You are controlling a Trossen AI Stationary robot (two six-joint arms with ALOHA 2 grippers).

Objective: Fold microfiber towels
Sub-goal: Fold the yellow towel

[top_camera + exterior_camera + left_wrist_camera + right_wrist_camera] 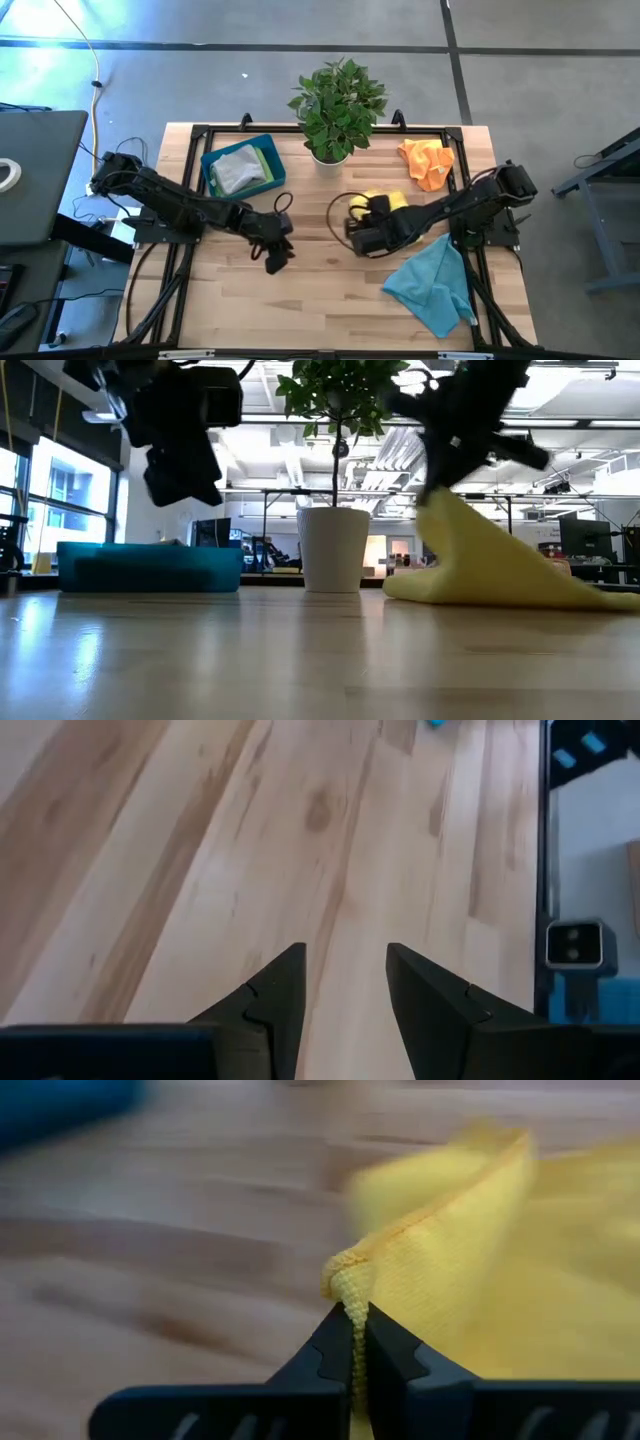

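Both arms are dark, near-black throughout, built of chunky jointed segments, each rising from a black base block bolted to the black tube frame at its own side of the surface. A thin black cable loops out in an open curve just behind the right hand (358,238), and a smaller loop curls behind the left hand (276,262). Seen up close, the left hand's fingers (275,1010) are matte black wedges tapering to blunt tips, each with a small stepped notch on its inner edge. The right hand's fingers (385,1355) share that shape, with the same stepped notches.
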